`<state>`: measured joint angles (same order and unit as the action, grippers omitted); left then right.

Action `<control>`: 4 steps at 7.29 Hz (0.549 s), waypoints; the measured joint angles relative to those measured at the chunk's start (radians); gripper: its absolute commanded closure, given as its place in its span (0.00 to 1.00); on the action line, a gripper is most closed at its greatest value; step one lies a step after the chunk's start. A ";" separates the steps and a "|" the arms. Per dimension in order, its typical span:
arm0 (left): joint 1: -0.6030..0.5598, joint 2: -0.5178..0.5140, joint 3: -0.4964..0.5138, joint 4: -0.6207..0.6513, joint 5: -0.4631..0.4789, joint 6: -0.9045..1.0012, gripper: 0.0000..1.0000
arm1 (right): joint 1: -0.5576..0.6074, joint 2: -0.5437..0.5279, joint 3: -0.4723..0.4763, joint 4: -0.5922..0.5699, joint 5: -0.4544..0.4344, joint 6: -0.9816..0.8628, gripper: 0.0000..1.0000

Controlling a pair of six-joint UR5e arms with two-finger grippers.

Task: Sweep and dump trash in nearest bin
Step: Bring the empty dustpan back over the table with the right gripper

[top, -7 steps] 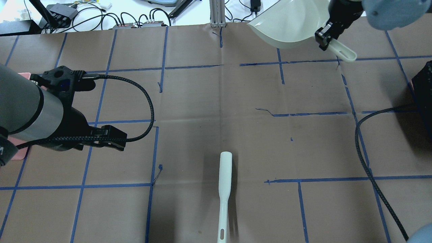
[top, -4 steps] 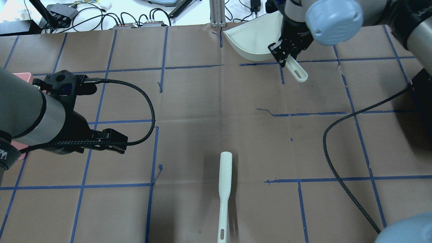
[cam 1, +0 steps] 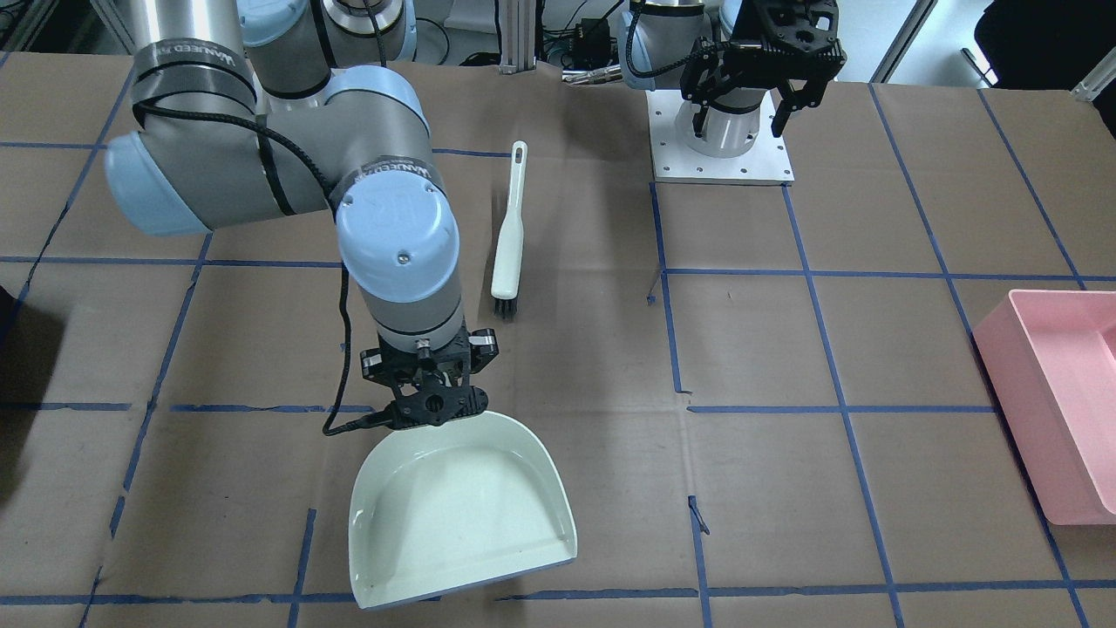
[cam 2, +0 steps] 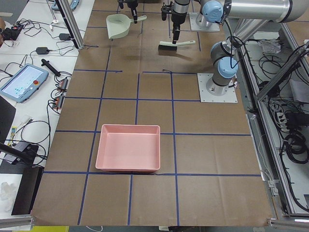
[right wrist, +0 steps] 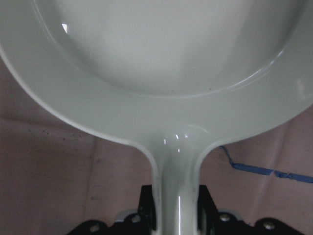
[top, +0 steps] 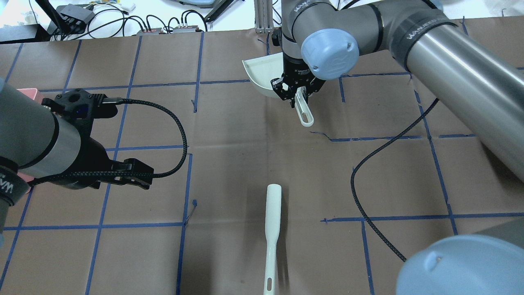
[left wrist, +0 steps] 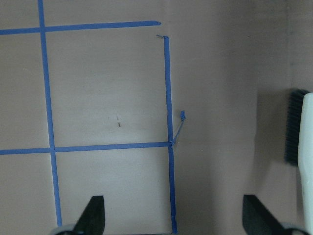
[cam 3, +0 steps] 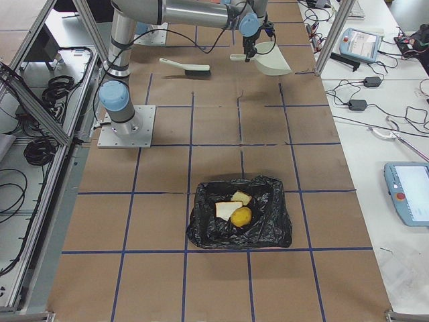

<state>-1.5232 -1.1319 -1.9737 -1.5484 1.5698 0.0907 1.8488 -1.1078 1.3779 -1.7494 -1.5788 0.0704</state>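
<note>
The trash (cam 3: pixel 231 210), two soft, crumbly-looking bread pieces (cam 3: pixel 240 198) and a firm yellow-brown lump (cam 3: pixel 242 216), lies in the black-lined bin (cam 3: pixel 271 225) at 6 o'clock in the right-side view. The right pincer (cam 1: pixel 432 397) grips the stiff, probably light dustpan (cam 1: pixel 453 515) by its handle. The left pincer (left wrist: pixel 173 215) hangs wide open, with the brush (cam 1: pixel 507 235) at its 3 o'clock on the bench (cam 1: pixel 872 349), likely best taken mid-handle.

Both white bread pieces (cam 3: pixel 227 210) and the yellow-brown lump (cam 3: pixel 242 217) lie clustered inside the black-bag bin (cam 3: pixel 271 225).
</note>
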 measured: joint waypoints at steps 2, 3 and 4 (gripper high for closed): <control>0.000 0.005 -0.023 -0.002 0.001 0.003 0.00 | 0.046 0.057 -0.023 0.008 0.023 0.073 0.95; 0.000 0.006 -0.029 -0.001 0.004 0.003 0.00 | 0.056 0.081 -0.039 0.022 0.035 0.105 0.95; 0.000 0.007 -0.032 0.002 0.012 0.002 0.00 | 0.061 0.101 -0.061 0.051 0.041 0.134 0.95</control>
<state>-1.5232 -1.1244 -2.0056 -1.5463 1.5816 0.0926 1.9095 -1.0072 1.3170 -1.6987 -1.5379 0.2043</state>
